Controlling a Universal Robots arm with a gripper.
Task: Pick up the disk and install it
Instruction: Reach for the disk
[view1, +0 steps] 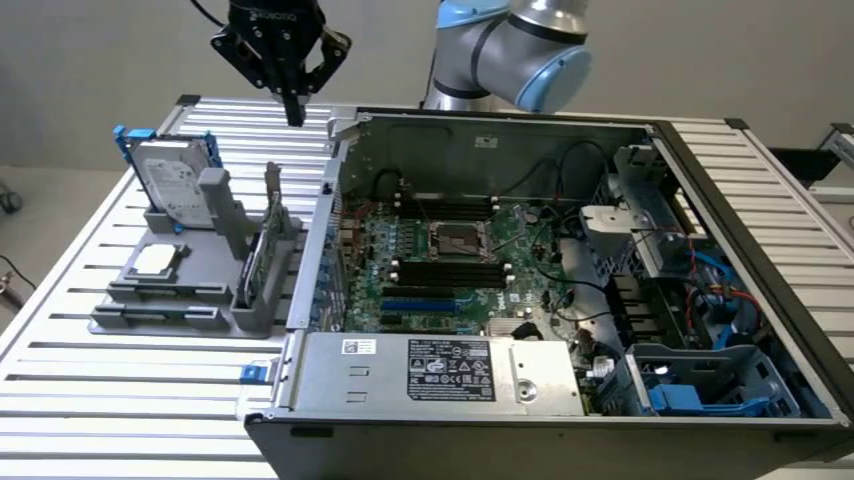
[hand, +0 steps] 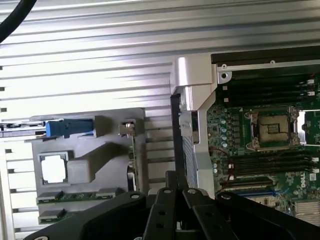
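Pincer (view1: 292, 108) is hanging high over the far part of the slatted tabletop (view1: 80, 390), fingers pressed together and holding nothing. Below it, toward the exterior view's left, the disk (view1: 174, 180) is standing upright in the far slot of a grey holder (view1: 200, 305), untouched, blue frame showing along its edge. A small square chip (view1: 156, 260) is lying on the holder, nearer. The open computer case (view1: 494, 120) is sitting at the exterior view's right.

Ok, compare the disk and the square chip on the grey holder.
The disk stands upright; the chip lies flat. The disk is larger, rectangular, blue-framed; the chip is small and square. Both are silver and sit on the grey holder.
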